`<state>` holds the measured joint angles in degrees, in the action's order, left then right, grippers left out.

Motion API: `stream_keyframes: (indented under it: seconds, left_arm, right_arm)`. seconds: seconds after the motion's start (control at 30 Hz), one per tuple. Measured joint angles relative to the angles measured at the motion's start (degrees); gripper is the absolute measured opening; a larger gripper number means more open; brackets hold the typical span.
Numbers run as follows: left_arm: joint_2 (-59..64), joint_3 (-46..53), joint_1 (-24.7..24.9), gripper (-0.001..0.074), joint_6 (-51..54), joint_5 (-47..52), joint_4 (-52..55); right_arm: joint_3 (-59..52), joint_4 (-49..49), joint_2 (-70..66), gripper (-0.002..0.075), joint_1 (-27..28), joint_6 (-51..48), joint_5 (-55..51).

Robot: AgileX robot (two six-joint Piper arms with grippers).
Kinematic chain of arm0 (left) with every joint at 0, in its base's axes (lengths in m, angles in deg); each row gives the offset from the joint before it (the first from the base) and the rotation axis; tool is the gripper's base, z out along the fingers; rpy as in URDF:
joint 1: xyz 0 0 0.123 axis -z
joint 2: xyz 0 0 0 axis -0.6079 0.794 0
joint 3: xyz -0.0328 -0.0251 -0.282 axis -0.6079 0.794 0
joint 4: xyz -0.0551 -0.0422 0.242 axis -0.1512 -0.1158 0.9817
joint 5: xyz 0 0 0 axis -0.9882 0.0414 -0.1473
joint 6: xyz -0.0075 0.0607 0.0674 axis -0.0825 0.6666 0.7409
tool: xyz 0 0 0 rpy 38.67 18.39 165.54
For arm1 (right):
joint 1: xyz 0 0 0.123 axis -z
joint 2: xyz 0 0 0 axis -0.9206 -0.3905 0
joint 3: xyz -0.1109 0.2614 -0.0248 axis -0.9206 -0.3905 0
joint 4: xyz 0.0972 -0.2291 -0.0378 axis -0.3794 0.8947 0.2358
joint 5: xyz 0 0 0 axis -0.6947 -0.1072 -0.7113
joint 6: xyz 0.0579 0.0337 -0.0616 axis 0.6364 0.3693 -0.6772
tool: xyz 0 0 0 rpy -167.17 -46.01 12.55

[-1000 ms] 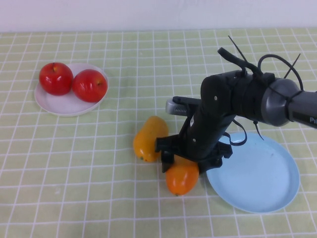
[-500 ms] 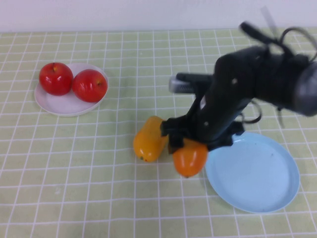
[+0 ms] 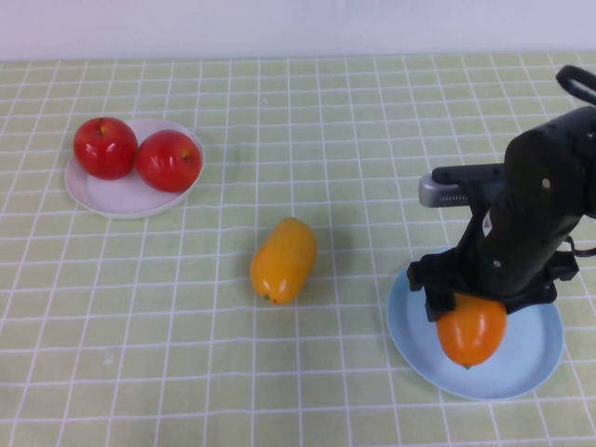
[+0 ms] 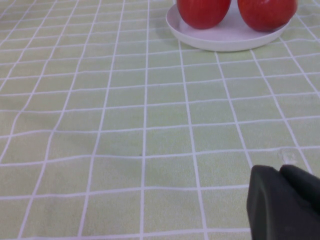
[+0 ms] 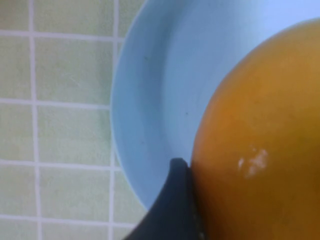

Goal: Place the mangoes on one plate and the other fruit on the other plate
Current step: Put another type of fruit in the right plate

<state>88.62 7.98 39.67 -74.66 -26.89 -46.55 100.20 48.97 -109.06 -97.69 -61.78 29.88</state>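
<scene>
Right claw (image 3: 470, 321) clamped around a glossy oblong orange-yellow mango (image 3: 472, 332), hanging over the near-left part of the round light blue plastic plate (image 3: 531, 368); one dark finger (image 5: 172, 205) pressed against the fruit's skin in the right wrist view. Best done by lowering until the mango touches the plate floor, toward the middle rather than the rim, then spreading the claw slowly to stop a roll. Room to be left for the second orange-yellow mango (image 3: 283, 260), lying alone on the green checked surface (image 3: 279, 372) well apart from both plates. Two round red apples (image 3: 138, 154) already sitting on the smaller round white plate (image 3: 116, 199). Left claw (image 4: 287, 200) shut and empty, parked well away from that white plate.
</scene>
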Motion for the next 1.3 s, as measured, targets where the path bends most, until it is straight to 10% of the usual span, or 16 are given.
stream_keyframes:
  seconds: [0.6, 1.3]
  left_arm:
    - [0.0, 0.0, 0.0, 0.0002, 0.0, 0.0, 0.0]
    - [0.0, 0.0, 0.0, 0.0002, 0.0, 0.0, 0.0]
  right_arm:
    - [0.7, 0.1, -0.7, 0.0687, 0.0, -0.1, -0.8]
    - [28.0, -11.6, -19.6, 0.0687, -6.3, 0.9, 2.9]
